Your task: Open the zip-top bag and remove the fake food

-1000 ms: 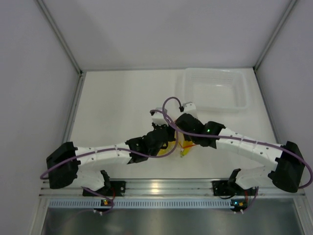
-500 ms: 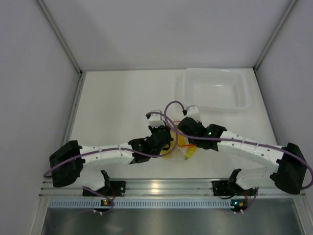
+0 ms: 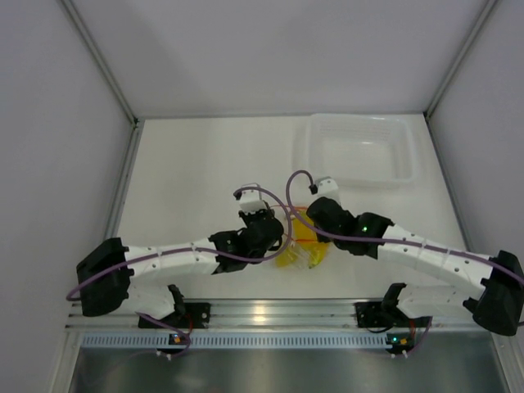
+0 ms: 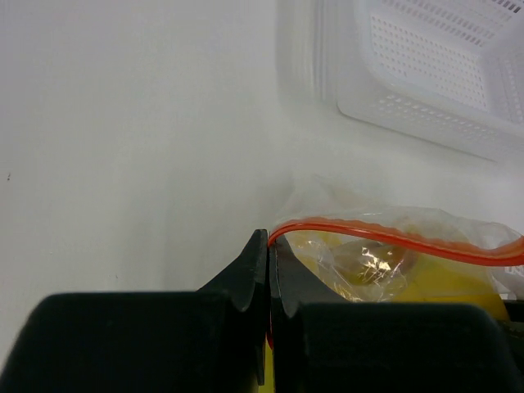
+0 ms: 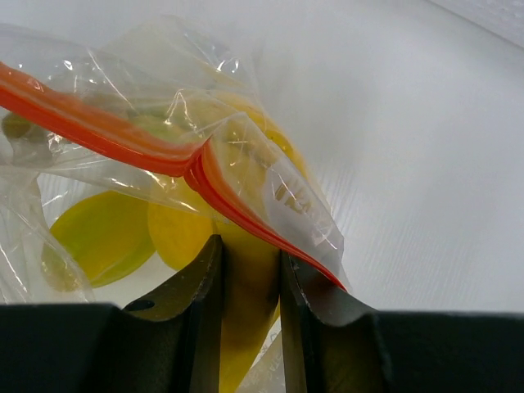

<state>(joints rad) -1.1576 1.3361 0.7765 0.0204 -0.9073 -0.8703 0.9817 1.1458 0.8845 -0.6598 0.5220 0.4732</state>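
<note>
Orange zip (image 4: pixel 393 237) is the thing to watch. Bag (image 3: pixel 301 246) lies mid-table on the near side, between both arms, w/ the tray (image 3: pixel 357 181) well apart at far right. L gripper (image 4: pixel 268 246) is pressed together w/ the zip's left end coming out of its tips, so you have a pinch there, but only at the very tips. R gripper (image 5: pixel 250 262) is at the bag's right end, fingers narrowed to a slit w/ yellow showing through. You can't tell if film is actually caught or if the zip lip just lies over the tips. Food (image 5: pixel 102 237) is inside, and an open mouth shows.

Risks, as I judge them:
- **L slips:** if you pull apart now, the tip pinch prob. slips off the slick film.
- **R has no film:** the bag just drags left across the table (image 3: pixel 196 180) w/ nothing opened further.
- **Both layers held:** if either side holds both layers, you stretch the bag instead of parting the zip further.
- **Fast lift:** the food's weight swings the bag and may yank it loose.

Check R's hold before you pull.
</note>
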